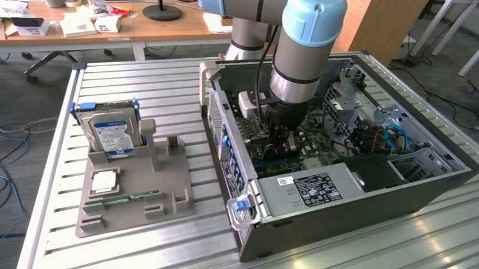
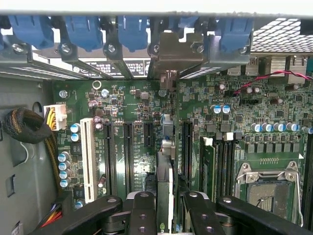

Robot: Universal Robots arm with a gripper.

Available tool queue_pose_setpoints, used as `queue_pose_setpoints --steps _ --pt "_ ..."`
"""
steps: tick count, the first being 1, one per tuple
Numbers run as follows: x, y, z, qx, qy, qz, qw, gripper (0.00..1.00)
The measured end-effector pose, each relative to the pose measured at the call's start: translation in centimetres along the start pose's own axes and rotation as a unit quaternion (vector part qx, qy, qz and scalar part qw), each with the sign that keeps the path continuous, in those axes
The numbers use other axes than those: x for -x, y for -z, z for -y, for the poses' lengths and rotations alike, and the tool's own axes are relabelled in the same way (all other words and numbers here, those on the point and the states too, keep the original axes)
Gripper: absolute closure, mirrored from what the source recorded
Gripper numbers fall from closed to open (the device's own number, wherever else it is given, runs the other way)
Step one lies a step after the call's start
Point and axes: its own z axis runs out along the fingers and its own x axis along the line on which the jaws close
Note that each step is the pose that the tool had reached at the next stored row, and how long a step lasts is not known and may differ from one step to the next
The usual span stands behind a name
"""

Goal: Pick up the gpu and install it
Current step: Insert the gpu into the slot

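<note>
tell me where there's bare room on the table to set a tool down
Bare slats of the table lie behind the hard drive and in front of the grey fixture, in the exterior view. Inside the case it is crowded around the hand holding the gpu.

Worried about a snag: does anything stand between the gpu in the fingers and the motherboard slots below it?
Nothing visible does: the gpu hangs edge-on in the gripper, right over the motherboard, with no cable crossing near it.
</note>
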Motion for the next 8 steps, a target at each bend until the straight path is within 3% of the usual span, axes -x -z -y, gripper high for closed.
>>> queue_pose_setpoints --steps 6,8 --pt "0.01 -0.04 -0.06 0.0003 0.000 0.0006 1.0000 0.74" --pt "0.00 -0.02 -0.04 -0.0001 0.000 0.0002 1.0000 0.67"
